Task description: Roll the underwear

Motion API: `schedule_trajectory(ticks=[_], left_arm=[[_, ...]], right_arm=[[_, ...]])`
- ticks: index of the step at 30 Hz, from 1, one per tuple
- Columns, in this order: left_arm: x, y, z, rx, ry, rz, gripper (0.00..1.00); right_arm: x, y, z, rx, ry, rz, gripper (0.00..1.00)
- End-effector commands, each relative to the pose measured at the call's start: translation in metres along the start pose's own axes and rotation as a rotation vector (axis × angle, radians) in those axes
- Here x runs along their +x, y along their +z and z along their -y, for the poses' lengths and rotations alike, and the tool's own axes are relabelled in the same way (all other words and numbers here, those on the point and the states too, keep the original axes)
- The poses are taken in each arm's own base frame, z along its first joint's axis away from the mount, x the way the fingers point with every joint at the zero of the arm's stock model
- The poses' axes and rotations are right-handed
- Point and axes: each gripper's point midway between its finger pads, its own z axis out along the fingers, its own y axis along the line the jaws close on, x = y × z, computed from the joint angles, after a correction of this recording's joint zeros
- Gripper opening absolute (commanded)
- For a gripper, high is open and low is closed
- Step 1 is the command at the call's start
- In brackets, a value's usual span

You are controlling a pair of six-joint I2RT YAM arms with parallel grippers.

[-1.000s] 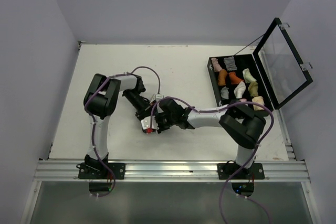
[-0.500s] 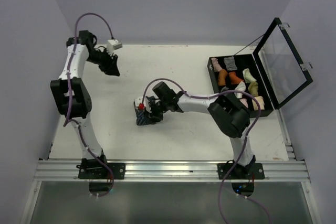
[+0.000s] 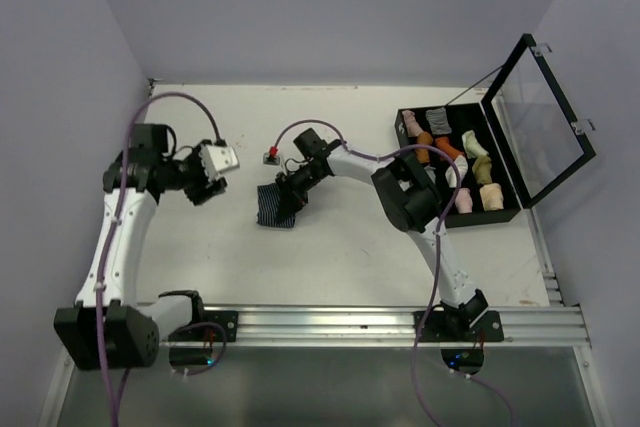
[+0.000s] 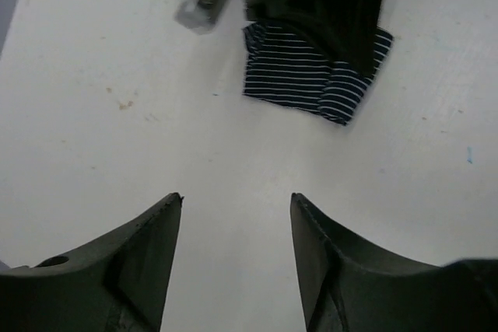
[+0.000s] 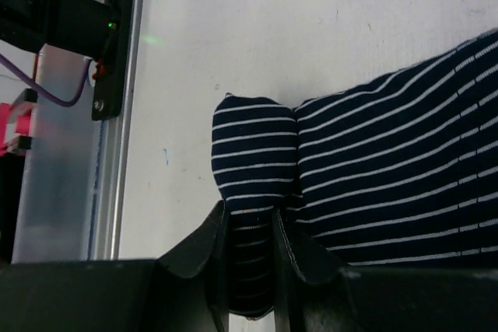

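The underwear [image 3: 275, 210] is dark navy with thin white stripes and lies partly folded on the white table, left of centre. My right gripper [image 3: 292, 192] is down on its near edge, toward the right. In the right wrist view a narrow fold of the underwear [image 5: 253, 153] runs between the fingers [image 5: 204, 250], and the right gripper [image 5: 249, 219] is shut on it. My left gripper [image 3: 203, 190] hovers to the left of the cloth, well apart from it. In the left wrist view the left gripper [image 4: 236, 201] is open with bare table between its fingers, and the underwear [image 4: 292, 75] lies ahead.
A black case [image 3: 508, 205] with its clear lid [image 3: 545, 117] raised stands at the right and holds several rolled garments. An aluminium rail [image 3: 320, 325] runs along the near edge. Walls close the left, back and right sides.
The left gripper let go of the cloth, swung away to the back left, then came to the left side and opened. The right gripper dragged the underwear a little toward the back.
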Motion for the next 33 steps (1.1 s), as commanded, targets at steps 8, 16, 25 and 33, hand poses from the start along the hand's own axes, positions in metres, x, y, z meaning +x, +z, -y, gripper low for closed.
schedule_trajectory(ticks=[8, 16, 25, 33], left_arm=[[0.023, 0.072, 0.112, 0.098, 0.288, 0.006, 0.62], [0.019, 0.119, 0.139, 0.09, 0.409, 0.052, 0.57], [0.031, 0.152, 0.139, 0.087, 0.443, -0.019, 0.56], [0.047, 0.171, 0.147, 0.135, 0.47, -0.069, 0.52]], right_arm=[[0.067, 0.011, 0.03, 0.002, 0.248, -0.118, 0.0], [0.082, 0.014, 0.041, -0.013, 0.334, -0.111, 0.0], [0.087, 0.014, 0.047, -0.028, 0.362, -0.098, 0.0], [0.09, 0.015, 0.049, -0.044, 0.388, -0.1, 0.0]])
